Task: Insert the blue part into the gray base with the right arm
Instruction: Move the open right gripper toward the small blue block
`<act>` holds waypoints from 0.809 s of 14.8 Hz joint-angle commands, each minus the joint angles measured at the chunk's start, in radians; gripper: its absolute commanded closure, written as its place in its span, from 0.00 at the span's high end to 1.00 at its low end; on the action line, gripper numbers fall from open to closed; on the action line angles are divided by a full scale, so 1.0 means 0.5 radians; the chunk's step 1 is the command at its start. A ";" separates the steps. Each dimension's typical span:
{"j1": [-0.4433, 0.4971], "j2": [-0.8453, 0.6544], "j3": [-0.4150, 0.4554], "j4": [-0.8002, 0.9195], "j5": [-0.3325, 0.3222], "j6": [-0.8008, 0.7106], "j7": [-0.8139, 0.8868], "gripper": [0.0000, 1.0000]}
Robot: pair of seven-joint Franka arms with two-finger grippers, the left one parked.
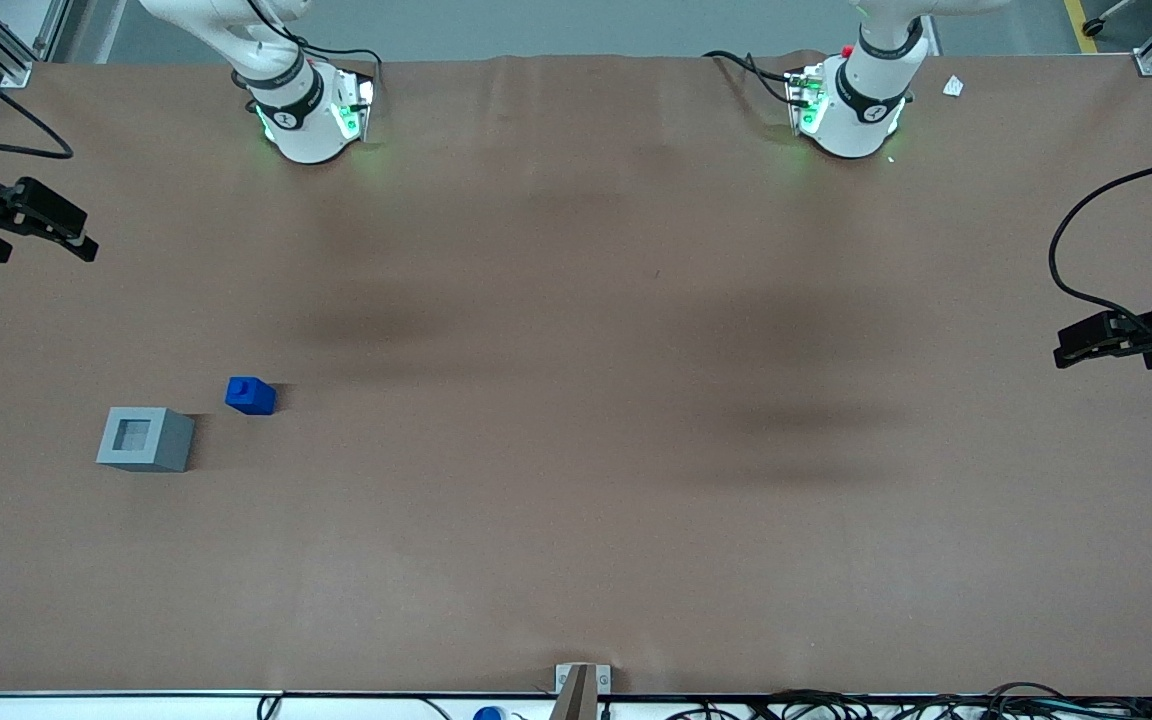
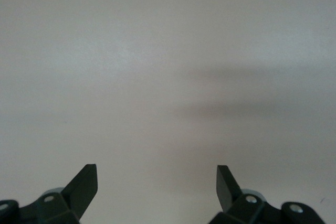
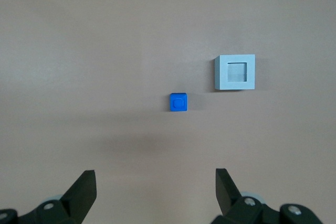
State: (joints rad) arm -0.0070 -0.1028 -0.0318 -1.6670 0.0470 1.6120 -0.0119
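The blue part stands on the brown table with its square stub facing up. Beside it, slightly nearer the front camera and closer to the working arm's end of the table, sits the gray base with its square recess facing up. The two blocks are apart. My right gripper hangs high above the table, farther from the front camera than both blocks. It is open and holds nothing.
Both arm bases stand at the table edge farthest from the front camera. A small metal bracket and cables line the nearest edge. A white scrap lies near the parked arm's base.
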 commanded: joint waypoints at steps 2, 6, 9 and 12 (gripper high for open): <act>-0.010 0.000 0.008 0.008 -0.027 -0.018 0.005 1.00; -0.032 0.128 0.005 0.094 -0.030 -0.009 -0.010 1.00; -0.084 0.321 0.011 0.140 -0.014 0.049 -0.016 1.00; -0.035 0.441 0.021 0.070 -0.020 0.101 -0.010 1.00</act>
State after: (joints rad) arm -0.0347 0.0711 -0.0322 -1.6371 0.0425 1.6489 -0.0143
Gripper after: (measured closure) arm 0.000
